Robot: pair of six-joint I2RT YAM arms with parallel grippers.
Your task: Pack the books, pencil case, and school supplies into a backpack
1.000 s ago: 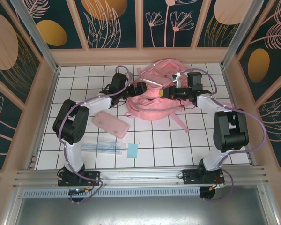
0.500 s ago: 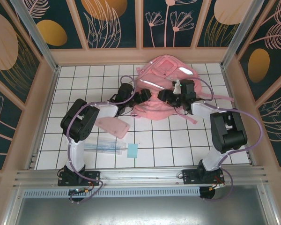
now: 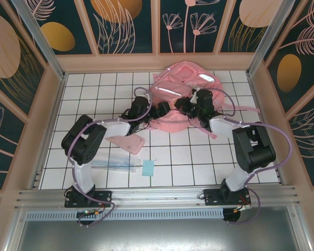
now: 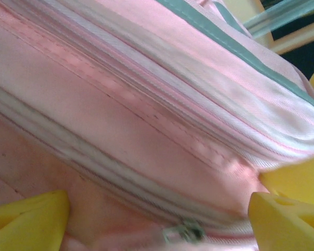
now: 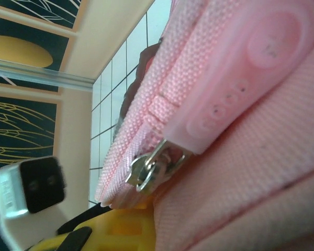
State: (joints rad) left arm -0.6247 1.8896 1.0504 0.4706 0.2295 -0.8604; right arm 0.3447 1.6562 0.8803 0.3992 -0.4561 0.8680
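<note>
The pink backpack [image 3: 186, 86] lies at the back middle of the tiled table. My left gripper [image 3: 162, 111] is at its front left edge and stands open. Its yellow fingers [image 4: 26, 222] straddle pink fabric and a metal zipper slider [image 4: 186, 230]. My right gripper [image 3: 184, 106] is shut on backpack fabric beside another zipper slider [image 5: 152, 167] with a pink rubber pull [image 5: 240, 89]; one yellow finger [image 5: 120, 230] shows under the fold. The pale pink pencil case [image 3: 128, 143] lies near the left arm. The clear stick packet [image 3: 115, 163] and light-blue pad [image 3: 148, 168] lie in front. The books are out of view.
Low tan walls [image 3: 47, 120] and a metal frame enclose the white tiled table [image 3: 199, 162]. A backpack strap [image 3: 208, 132] trails toward the right arm. Bare tiles lie in front of the backpack and at the right.
The backpack has shifted toward the back wall and bunched up. Both grippers have moved closer together at its front edge. The left forearm now partly covers the pencil case.
</note>
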